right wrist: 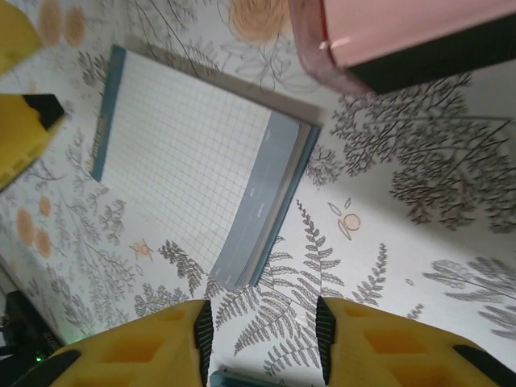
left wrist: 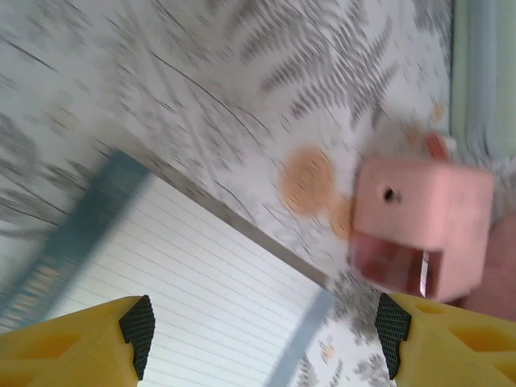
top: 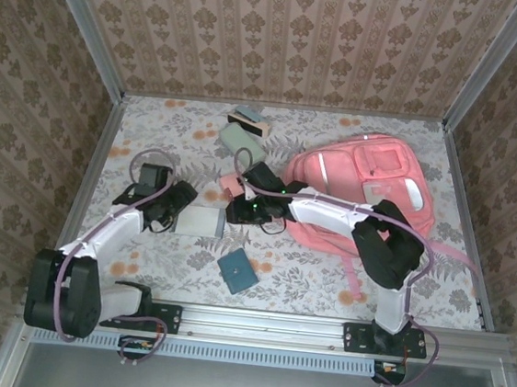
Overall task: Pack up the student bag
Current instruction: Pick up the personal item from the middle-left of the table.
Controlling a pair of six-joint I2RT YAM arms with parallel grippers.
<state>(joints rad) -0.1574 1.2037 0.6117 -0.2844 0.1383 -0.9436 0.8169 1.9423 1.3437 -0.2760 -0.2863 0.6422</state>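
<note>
Pink backpack [top: 370,191] lies at the right side of the desk [top: 154,127]. A white notebook [top: 200,221] sits between the left pincer [top: 176,205] and right pincer [top: 236,212]. A teal booklet [top: 236,271] lies nearer the bases.

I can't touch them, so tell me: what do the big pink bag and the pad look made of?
The student bag looks like soft, matte fabric: it slumps, with seamed pockets and a paler, shinier stripe. The pad is matte paper, with printed grid lines and a visible stack of page edges. Its blue-grey cover is probably thin card.
</note>
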